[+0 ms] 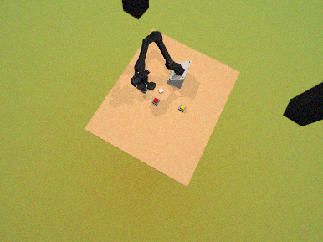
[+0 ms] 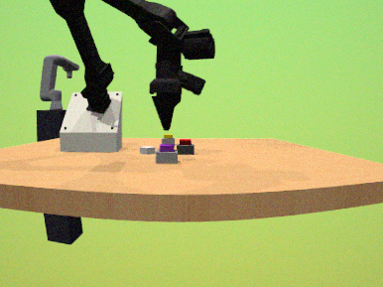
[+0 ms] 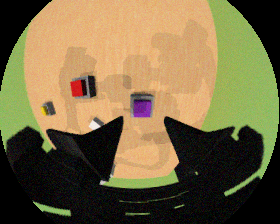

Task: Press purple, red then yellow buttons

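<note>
My claw: part open, empty, poised above the purple button. Unpressed as far as visible: purple, red button, yellow button.

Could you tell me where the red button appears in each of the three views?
Top: red button, table centre, below the gripper.
Exterior, far right of the button cluster.
Wrist, left of centre.
Shared landmark: yellow button.

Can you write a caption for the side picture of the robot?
The gripper, empty and partly open, hangs above the purple button, with the red button just behind.
</note>
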`<state>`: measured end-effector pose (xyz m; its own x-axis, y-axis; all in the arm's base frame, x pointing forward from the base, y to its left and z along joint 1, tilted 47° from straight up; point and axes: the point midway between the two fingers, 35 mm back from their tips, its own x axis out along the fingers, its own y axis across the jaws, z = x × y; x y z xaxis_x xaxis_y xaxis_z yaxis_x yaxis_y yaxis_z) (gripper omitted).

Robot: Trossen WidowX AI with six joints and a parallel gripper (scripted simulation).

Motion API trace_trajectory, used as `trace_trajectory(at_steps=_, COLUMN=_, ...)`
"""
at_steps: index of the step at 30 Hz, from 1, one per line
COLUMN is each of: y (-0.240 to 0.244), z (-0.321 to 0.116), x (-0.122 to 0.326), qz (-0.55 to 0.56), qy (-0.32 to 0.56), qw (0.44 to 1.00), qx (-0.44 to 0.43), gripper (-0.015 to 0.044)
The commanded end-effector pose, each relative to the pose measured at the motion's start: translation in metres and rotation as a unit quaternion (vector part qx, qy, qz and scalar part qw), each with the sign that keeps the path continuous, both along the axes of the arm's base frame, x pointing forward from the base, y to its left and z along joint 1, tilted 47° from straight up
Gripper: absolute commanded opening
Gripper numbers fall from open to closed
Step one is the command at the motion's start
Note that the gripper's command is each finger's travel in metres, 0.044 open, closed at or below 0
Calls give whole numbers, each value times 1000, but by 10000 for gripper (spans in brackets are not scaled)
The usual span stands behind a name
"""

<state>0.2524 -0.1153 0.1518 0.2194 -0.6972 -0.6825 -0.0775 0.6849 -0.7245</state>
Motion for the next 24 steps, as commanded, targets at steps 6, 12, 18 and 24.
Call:
trace_trajectory(at_steps=6, y=-6, z=-7, x=2, qz=4, qy=0, qw=1000, qx=-1, gripper=20)
trace_trajectory(at_steps=12, y=-6, z=-7, x=2, qz=4, qy=0, qw=1000, qx=-1, gripper=20)
trace_trajectory(at_steps=18, y=-10, z=-11, x=3, qz=4, qy=0, qw=1000, qx=-1, gripper=20)
trace_trajectory(at_steps=24, y=-16, z=-17, x=6, qz=3, qy=0, qw=1000, qx=-1, gripper=20)
